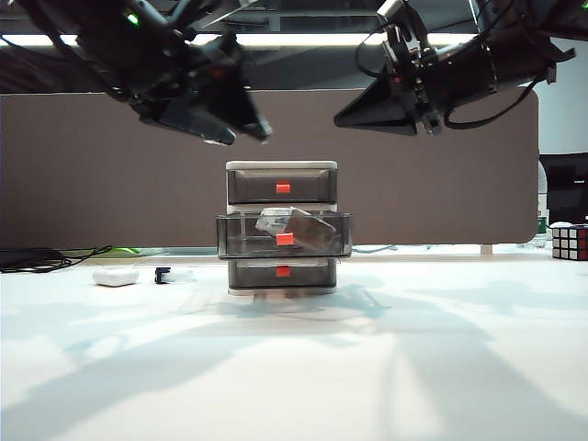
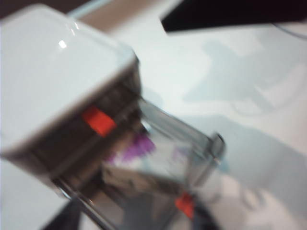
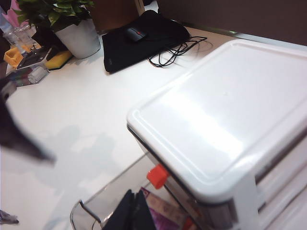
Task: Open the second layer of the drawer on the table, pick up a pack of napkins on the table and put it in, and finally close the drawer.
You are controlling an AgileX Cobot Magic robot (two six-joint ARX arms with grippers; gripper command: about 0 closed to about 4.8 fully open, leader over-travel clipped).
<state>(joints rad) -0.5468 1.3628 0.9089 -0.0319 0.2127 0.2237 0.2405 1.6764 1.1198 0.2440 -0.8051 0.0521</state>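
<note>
The drawer (image 1: 281, 168) stands mid-table, a white-framed cabinet also in the left wrist view (image 2: 53, 72) and the right wrist view (image 3: 225, 110). Its second layer (image 1: 237, 243) (image 2: 211, 148) (image 3: 96, 206) is pulled out. The pack of napkins (image 1: 294, 225) (image 2: 139, 148) (image 3: 165, 211) lies tilted inside it, purple face showing. My left gripper (image 1: 225, 124) (image 2: 132, 223) hangs blurred above and left of the cabinet, fingers apart, nothing between them. My right gripper (image 1: 354, 117) (image 3: 133, 211) hovers above and right of it, fingers pressed together and empty.
On the table (image 1: 294, 367), left of the cabinet, lie a small white rounded case (image 1: 115, 276) and a small dark-and-clear item (image 1: 170, 274). A puzzle cube (image 1: 570, 242) sits at the far right, black cables (image 1: 37, 257) at the far left. A potted plant (image 3: 81, 33) and a black pad (image 3: 144, 38) lie beyond.
</note>
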